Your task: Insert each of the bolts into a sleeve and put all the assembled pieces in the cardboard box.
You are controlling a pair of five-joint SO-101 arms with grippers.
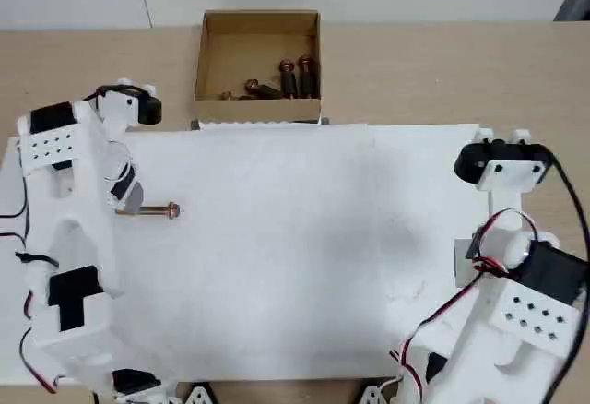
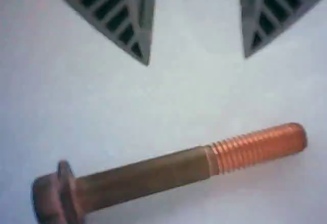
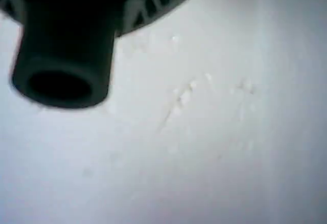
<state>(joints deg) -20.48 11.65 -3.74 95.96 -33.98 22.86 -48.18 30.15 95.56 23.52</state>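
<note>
The left pincer [image 2: 196, 60] hung released over the white sheet [image 1: 295, 266], its two grey ribbed fingers [image 2: 120, 14] set wide apart and holding nothing. Just beyond their tips a copper-coloured bolt [image 2: 168, 170] lay flat on the sheet, untouched, its flanged head at one end and its bright threaded end at the other. In the high view the bolt lay near the left edge of the sheet, right beside the left arm, with its head pointing toward the middle of the sheet.

The right pincer [image 1: 467, 262] sat over the right edge of the sheet, clenched on a black sleeve [image 3: 64, 55]. The open mouth of this short tube faced the wrist camera, and the sleeve was clear of the sheet below it.

The cardboard box [image 1: 261, 22] stood on the wooden surface [image 1: 415, 72] just past the far edge of the sheet, left of centre. Several assembled pieces [image 1: 297, 77] lay inside it against its near wall, toward the right corner.
</note>
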